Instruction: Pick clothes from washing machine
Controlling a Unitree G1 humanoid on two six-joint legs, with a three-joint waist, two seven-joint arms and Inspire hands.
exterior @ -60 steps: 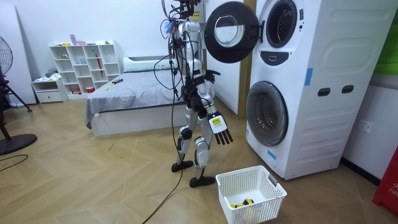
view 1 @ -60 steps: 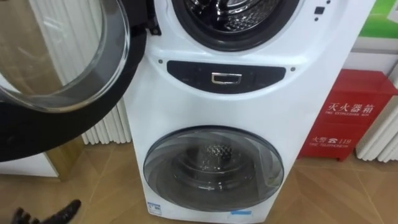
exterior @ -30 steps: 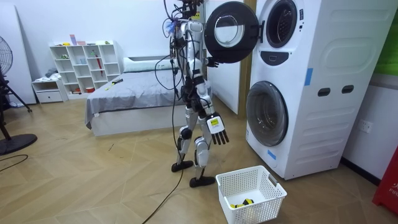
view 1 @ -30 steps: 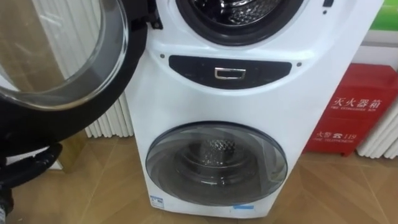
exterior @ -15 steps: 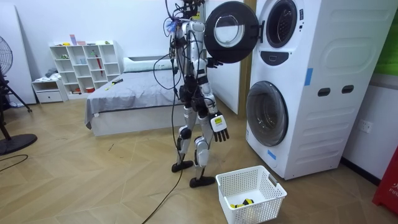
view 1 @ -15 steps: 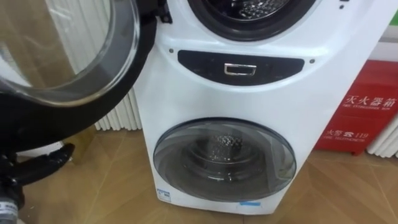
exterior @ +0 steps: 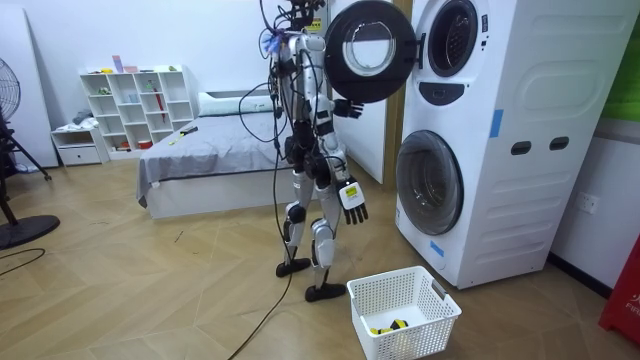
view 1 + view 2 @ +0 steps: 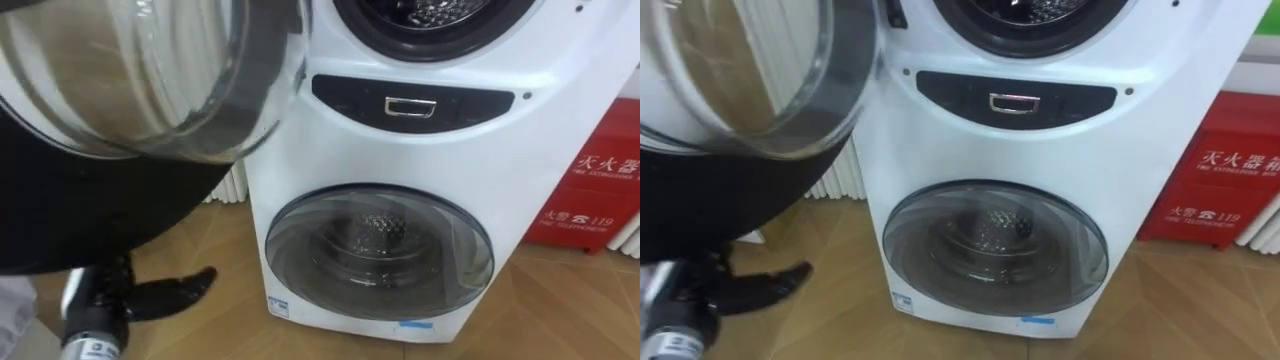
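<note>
You had a white, two-drum stacked washing machine (image 7: 480, 130) standing upright before you. Its upper door (image 8: 130, 90), black-rimmed with a clear glass bowl, was swung wide open to the robot's left. The upper drum (image 8: 435, 12) showed perforated metal. The round lower door (image 8: 380, 252) was closed.

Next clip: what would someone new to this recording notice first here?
The upper door of the stacked washing machine stands swung wide open at the eye views' upper left, with the robot's left hand below it, fingers straight. The lower door is shut, and in the room view a white basket sits on the floor by the robot's feet.
</note>
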